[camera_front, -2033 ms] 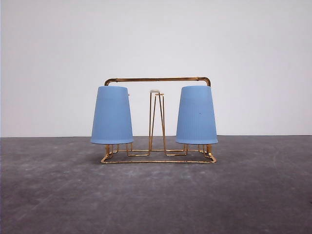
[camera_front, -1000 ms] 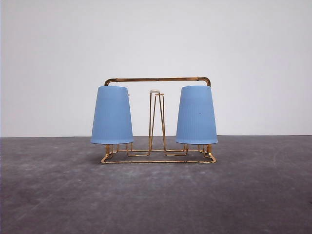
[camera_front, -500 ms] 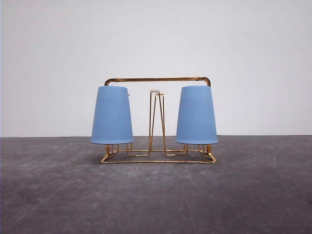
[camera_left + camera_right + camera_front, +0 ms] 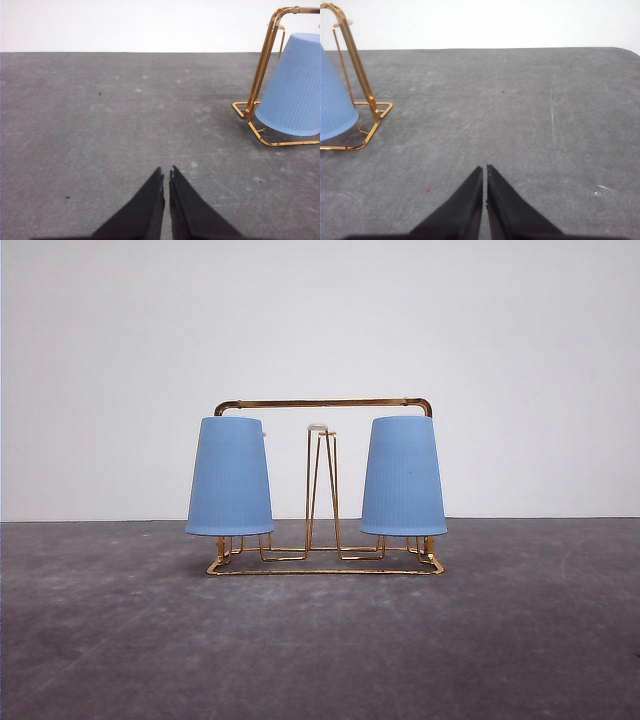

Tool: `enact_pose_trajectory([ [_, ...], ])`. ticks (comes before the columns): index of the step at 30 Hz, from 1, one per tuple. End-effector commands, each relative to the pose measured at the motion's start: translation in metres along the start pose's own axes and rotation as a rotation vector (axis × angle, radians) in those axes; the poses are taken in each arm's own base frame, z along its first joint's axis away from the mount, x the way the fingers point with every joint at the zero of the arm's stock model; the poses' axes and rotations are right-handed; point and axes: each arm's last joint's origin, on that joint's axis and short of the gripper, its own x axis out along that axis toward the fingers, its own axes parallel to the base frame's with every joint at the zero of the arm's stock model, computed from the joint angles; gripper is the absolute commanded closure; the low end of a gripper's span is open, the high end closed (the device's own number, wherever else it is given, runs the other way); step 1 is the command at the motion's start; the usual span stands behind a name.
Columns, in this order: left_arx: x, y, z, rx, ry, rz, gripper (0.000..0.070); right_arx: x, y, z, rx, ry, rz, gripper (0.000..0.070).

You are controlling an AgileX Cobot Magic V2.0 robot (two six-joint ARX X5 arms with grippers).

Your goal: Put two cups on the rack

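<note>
the gold wire rack [image 4: 325,485] stands on the gray table [image 4: 320,640], w/ a white wall [image 4: 320,330] behind it. two blue cups sit upside down on the rack. one blue cup [image 4: 230,477] is on the rack's left end, the other blue cup [image 4: 403,477] is on its right end. both cups stand straight, w/ their wide rims just above the rack's bottom wire. between them, in the middle of the rack, a thin peg w/ a white tip [image 4: 318,427] sticks up bare. the rack's handle bar [image 4: 323,403] runs over the tops of both cups.

the left gripper [image 4: 166,175] is off to the left side of the rack, well apart from it, above bare table. its two black fingers are pressed together & hold nothing. from there you see the rack's left end & the left cup on it.

the right gripper [image 4: 485,170] is off to the right side of the rack, also well apart. its fingers are pressed together too, holding nothing. nothing lies between the grippers & the rack, just gray table w/ small specks [image 4: 600,190].
</note>
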Motion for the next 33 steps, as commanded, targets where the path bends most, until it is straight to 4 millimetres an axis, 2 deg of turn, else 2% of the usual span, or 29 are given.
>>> enact_pose_trajectory([
  [1, 0.0013, 0.0002, -0.0037, 0.007, 0.005, 0.002, 0.0700, 0.0004, 0.0003, -0.0002, 0.004, -0.007, 0.004, 0.0688],
  [33, 0.0013, 0.0002, -0.0037, 0.007, 0.005, 0.002, 0.0700, 0.0004, 0.0003, -0.0002, 0.004, -0.007, 0.004, 0.0688],
])
